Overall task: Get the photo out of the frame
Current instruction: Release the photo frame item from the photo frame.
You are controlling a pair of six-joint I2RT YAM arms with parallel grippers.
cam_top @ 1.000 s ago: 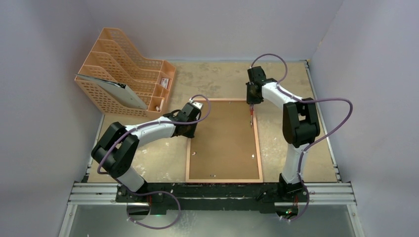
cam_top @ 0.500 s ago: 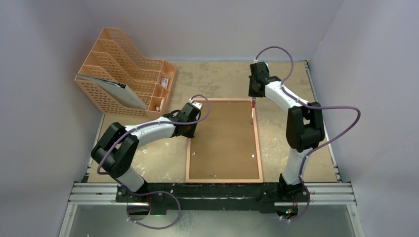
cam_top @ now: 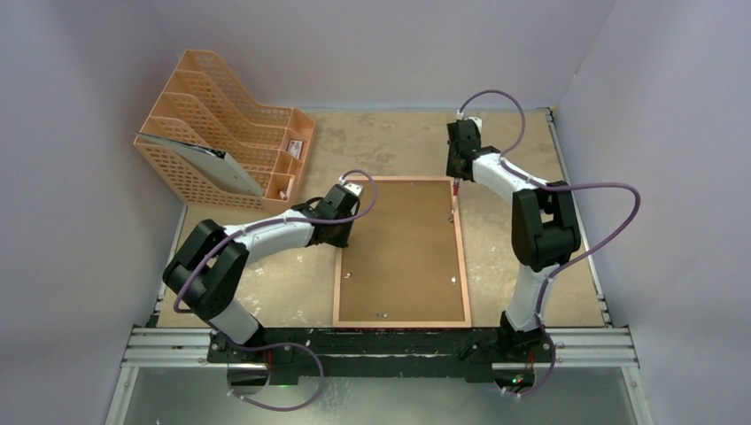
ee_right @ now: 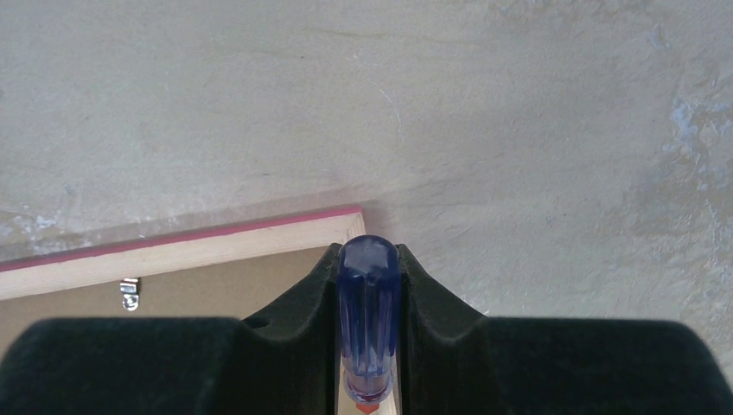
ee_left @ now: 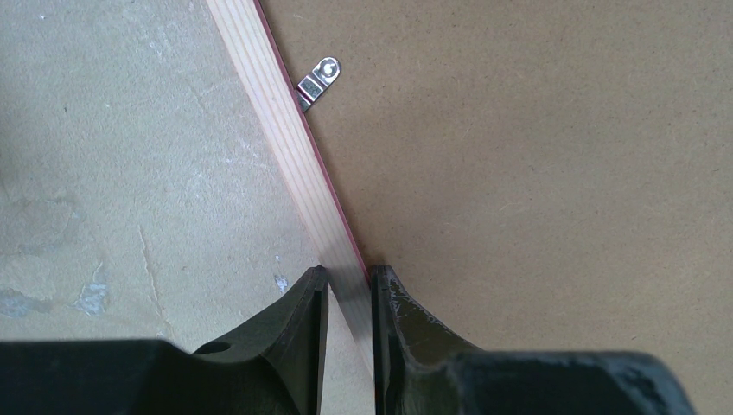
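The frame [cam_top: 336,292] lies face down in the middle of the table, its brown backing board [cam_top: 403,252] upward. The photo is hidden under that board. My left gripper [cam_top: 342,228] is shut on the frame's left rail [ee_left: 285,130], one finger outside and one on the board; a metal clip [ee_left: 318,82] sits just ahead. My right gripper [cam_top: 455,177] hangs over the frame's far right corner and is shut on a screwdriver [ee_right: 368,311] with a clear blue handle. Its tip [cam_top: 453,205] points down at the right rail. The far rail [ee_right: 173,251] and another clip [ee_right: 130,294] show beneath it.
An orange mesh file rack [cam_top: 221,133] holding a sheet stands at the far left. More small clips sit on the board near the right rail [cam_top: 453,280], left rail [cam_top: 346,274] and near rail [cam_top: 383,315]. Walls close in on three sides.
My right arm has drawn back toward the far edge, carrying the screwdriver along the right rail toward the far corner. The left arm and the frame have not moved.
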